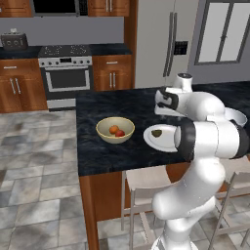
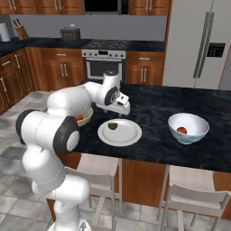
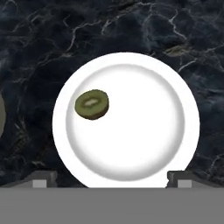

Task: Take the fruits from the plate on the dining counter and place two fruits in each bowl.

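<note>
Above the plate (image 3: 131, 153) with one green fruit (image 3: 92, 104), the claw (image 3: 111, 178) hangs spread.

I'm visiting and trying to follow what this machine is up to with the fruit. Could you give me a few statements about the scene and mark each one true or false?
1. One dark green fruit lies on the white plate. True.
2. The tan-yellow bowl holds an orange fruit and a red fruit. True.
3. The white bowl holds two fruits. False: one red fruit shows in it.
4. The gripper is clamped on the green fruit. False: it hangs open above the plate, and the fruit lies free.
5. The plate sits on the floor. False: it rests on the black dining counter, between the two bowls.
</note>
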Available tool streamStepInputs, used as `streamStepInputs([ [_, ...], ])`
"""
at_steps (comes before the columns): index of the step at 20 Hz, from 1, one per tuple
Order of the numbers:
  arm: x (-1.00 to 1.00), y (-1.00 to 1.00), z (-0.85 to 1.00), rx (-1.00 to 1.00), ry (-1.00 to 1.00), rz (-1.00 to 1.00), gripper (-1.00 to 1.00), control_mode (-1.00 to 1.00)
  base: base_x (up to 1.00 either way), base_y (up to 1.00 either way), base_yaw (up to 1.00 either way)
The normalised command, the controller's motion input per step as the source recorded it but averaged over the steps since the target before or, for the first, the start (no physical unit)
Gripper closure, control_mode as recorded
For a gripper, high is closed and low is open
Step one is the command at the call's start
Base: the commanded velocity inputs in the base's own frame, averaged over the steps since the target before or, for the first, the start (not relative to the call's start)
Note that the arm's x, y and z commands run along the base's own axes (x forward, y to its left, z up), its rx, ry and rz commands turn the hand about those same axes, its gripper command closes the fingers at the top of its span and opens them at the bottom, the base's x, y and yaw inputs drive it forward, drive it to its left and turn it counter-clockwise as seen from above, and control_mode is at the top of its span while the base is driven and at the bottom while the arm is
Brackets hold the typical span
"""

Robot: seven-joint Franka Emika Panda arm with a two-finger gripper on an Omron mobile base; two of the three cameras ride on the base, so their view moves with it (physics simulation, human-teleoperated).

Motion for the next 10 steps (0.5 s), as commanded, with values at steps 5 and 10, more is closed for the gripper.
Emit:
streamStepInputs([
  [5,0.3,0.42,-0.41,-0.23,0.03,0.0,-1.0,-1.0,0.0,0.0,0.0],
  [10,0.14,0.06,-0.36,-0.06,0.03,0.02,-1.0,-1.0,0.0,0.0,0.0],
])
